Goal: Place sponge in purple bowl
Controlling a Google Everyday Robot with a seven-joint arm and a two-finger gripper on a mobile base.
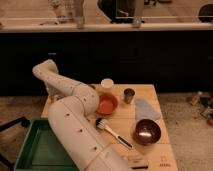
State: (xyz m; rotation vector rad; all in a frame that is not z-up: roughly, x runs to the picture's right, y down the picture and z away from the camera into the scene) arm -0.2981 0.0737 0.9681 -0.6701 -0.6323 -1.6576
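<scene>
Where the arm (pixel 75 115) bent down, the gripper (pixel 51 93) hung well left of and beyond the purple bowl (pixel 146 131), largely hidden; its opening and any hold were unclear.

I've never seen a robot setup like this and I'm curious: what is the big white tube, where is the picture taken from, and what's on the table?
The white tube is the robot's single arm. It rises from the bottom of the picture, bends at an elbow and reaches down to the far left corner of the table. Its gripper, the claw at the arm's end, is there, mostly hidden behind the arm, so I cannot see whether it holds anything.

There is one camera, looking down past the arm onto a wooden table. On the table are an orange bowl, a white cup, a small metal cup, a pale blue cloth, a purple bowl, a brush and a brownish block. A green bin stands to the left. The sponge meant for the purple bowl is not visible.
</scene>
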